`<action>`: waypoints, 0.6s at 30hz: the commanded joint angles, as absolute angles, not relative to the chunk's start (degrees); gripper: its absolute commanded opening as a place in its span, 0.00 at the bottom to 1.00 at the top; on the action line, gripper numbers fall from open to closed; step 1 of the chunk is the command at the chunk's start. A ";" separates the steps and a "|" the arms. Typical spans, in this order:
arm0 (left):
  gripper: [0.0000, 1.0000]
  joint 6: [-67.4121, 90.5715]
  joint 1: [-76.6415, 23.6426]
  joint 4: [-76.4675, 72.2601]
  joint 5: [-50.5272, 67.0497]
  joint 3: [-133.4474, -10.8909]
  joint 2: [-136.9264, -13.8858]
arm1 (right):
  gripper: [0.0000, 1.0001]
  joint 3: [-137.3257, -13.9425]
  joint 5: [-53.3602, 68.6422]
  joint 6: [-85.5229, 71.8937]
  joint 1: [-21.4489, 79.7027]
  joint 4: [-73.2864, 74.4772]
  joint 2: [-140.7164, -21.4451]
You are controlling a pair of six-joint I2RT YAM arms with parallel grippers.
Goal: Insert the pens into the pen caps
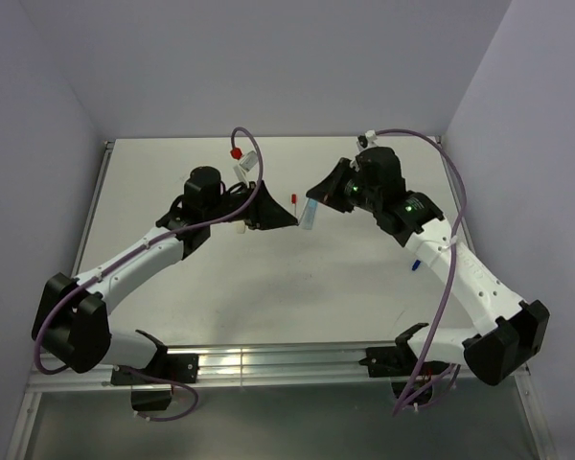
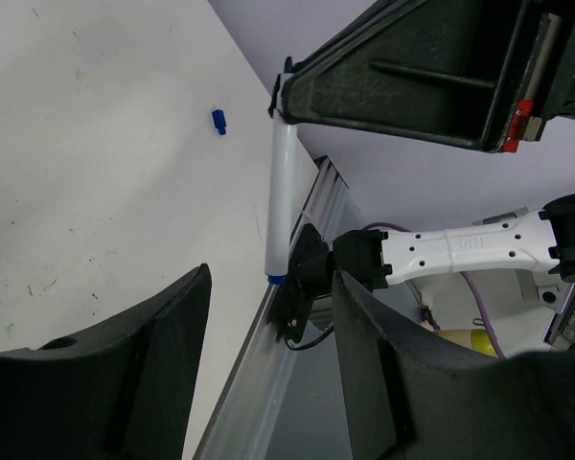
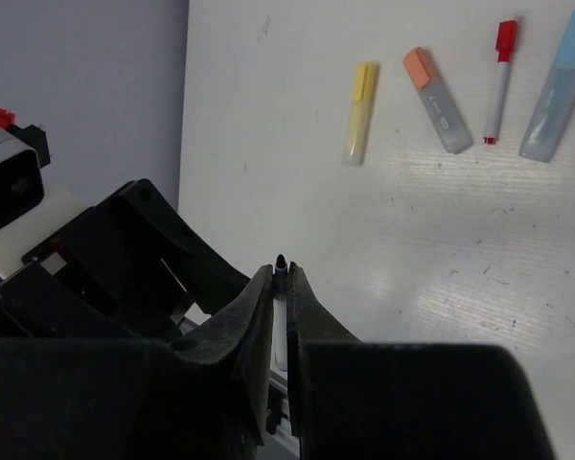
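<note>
Right gripper [image 3: 279,278] is clenched on the thin pen [image 2: 283,201]; its free end ahead of the open left gripper [image 2: 273,278] should be gripped next.

Working this remotely, I see the right gripper [image 3: 280,278] with its jaws pinched on the thin white plastic pen [image 2: 286,192], whose tip pokes just past them. Facing it from the left is the left gripper [image 2: 271,276], jaws spread apart, with the pen's free end just ahead of their gap. On the white bench [image 1: 268,287], beyond the right jaws in the right wrist view, four pens lie side by side and apart. The chunky yellow plastic marker [image 3: 360,113] is leftmost, then the orange-capped grey marker [image 3: 438,101], the thin red-capped pen [image 3: 498,81], and the chunky light blue marker [image 3: 561,91] rightmost. The small dark blue plastic cap [image 2: 218,121] lies alone on the bench, just beside the right arm [image 1: 470,278].
</note>
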State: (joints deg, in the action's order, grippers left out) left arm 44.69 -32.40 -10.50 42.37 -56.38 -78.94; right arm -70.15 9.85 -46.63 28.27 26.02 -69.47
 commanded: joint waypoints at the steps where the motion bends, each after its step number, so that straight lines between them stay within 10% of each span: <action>1: 0.58 43.94 -32.70 -13.09 42.10 -59.24 -78.92 | 0.00 -73.47 10.45 -47.37 28.92 23.03 -71.10; 18: 0.53 45.62 -33.13 -14.77 40.87 -60.21 -80.25 | 0.00 -78.84 9.23 -48.08 35.24 22.94 -76.64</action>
State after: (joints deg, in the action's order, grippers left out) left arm 45.32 -32.77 -11.60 41.41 -57.91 -81.23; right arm -76.20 10.17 -48.14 34.26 24.47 -76.09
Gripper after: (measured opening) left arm 0.534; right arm 0.124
